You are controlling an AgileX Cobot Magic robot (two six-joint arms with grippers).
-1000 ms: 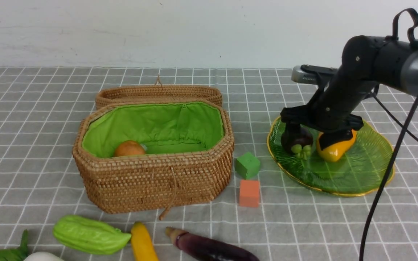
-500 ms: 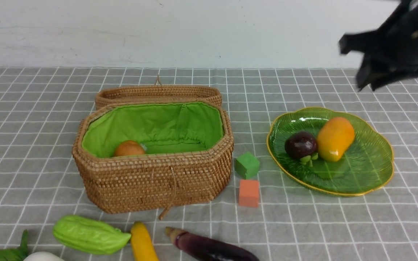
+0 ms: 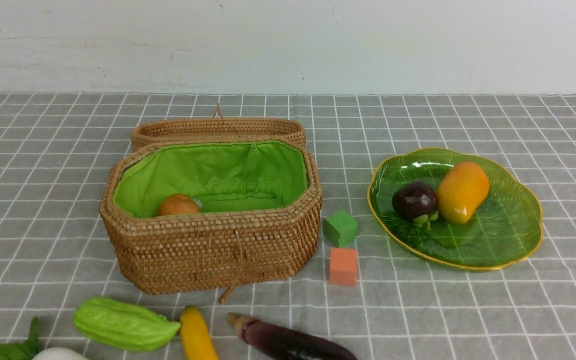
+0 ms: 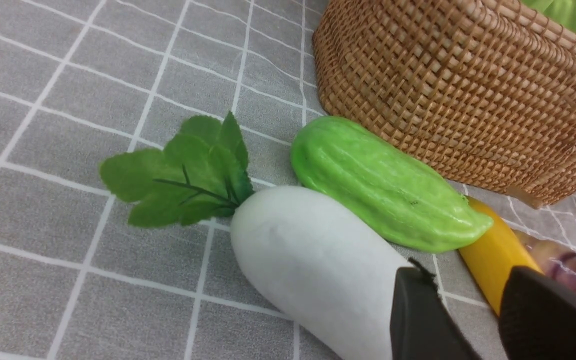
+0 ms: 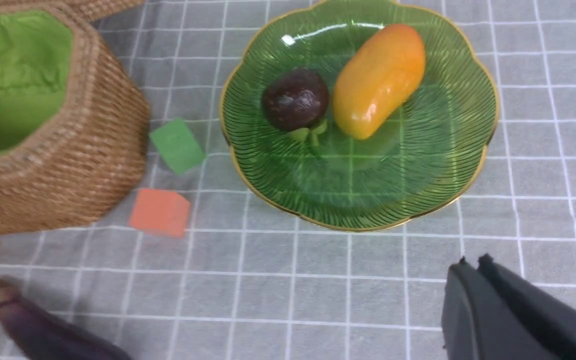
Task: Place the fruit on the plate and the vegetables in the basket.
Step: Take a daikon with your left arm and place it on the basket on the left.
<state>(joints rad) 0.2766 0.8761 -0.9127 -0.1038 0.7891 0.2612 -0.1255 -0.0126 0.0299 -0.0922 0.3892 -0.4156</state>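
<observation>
The green glass plate (image 3: 493, 235) holds a mango (image 3: 461, 191) and a mangosteen (image 3: 414, 200). In the lined basket (image 3: 208, 250) sits a round brown-orange vegetable (image 3: 178, 205). Along the front edge lie a radish (image 3: 58, 354), a gourd (image 3: 123, 323), a banana (image 3: 197, 337) and an eggplant (image 3: 288, 342). Neither arm shows in the front view. My left gripper (image 4: 468, 285) hangs open and empty just above the radish (image 4: 313, 260) and the banana (image 4: 493, 255). My right gripper (image 5: 473, 261) is shut on nothing, raised over bare cloth on the near side of the plate (image 5: 418, 170).
A green cube (image 3: 340, 228) and an orange cube (image 3: 343, 266) sit between basket and plate. The shallow woven lid (image 3: 218, 129) leans behind the basket. A grey checked cloth covers the table, with a white wall at the back.
My right gripper opened off the mango, rose from the plate, left the front view and closed its jaws. Mango and mangosteen stay on the plate. The left arm has not moved.
</observation>
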